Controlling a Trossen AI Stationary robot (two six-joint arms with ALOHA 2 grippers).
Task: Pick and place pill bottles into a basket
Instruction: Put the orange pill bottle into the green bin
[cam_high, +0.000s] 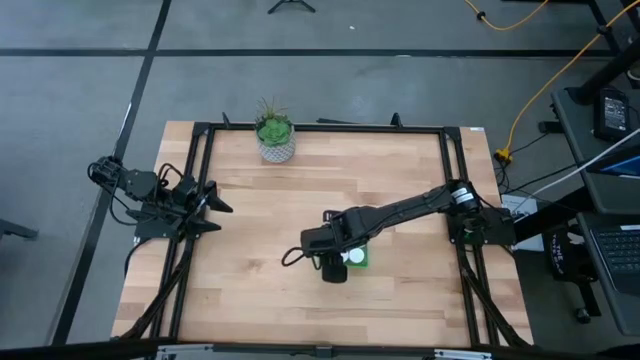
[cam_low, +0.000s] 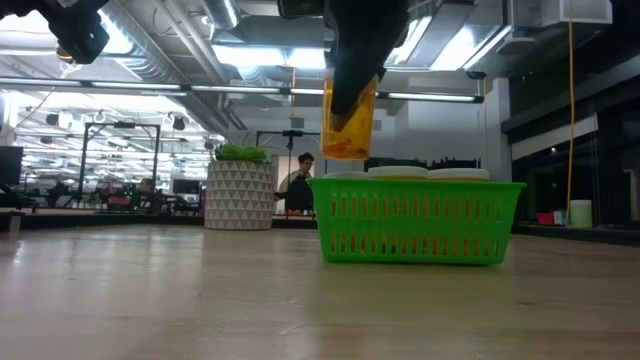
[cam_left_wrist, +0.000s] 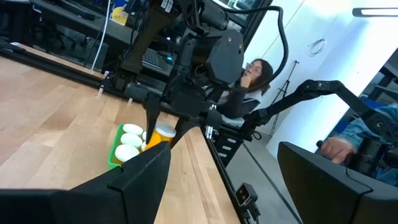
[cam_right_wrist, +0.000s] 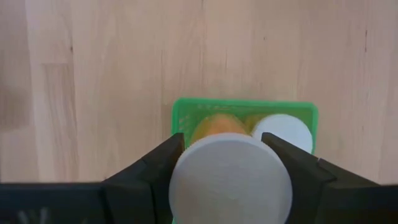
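Pale wooden boards form the surface (cam_high: 250, 250) on which we see the green basket (cam_low: 420, 220) standing in the right half, a little in front of the middle in the high view. From table height we see flat white caps of the pill bottles (cam_low: 398, 173) already inside, showing just over its slotted wall. Directly above the basket's left end, the right claw (cam_right_wrist: 227, 165) is clenched on one pill bottle (cam_low: 348, 125), gripping it near the cap so that the orange body hangs clear of the rim. In the right wrist view its two dark fingers (cam_right_wrist: 152, 168) press against either side of the white cap, with the basket and another white cap below. Farther back and to the left we see a green plant in a white patterned pot (cam_low: 240, 190) near the far edge. The left claw (cam_high: 210, 208) waits at the surface's left edge, well apart from the basket, its fingers spread and holding nothing. Beyond the surface, a person (cam_left_wrist: 252, 78) sits in the room.
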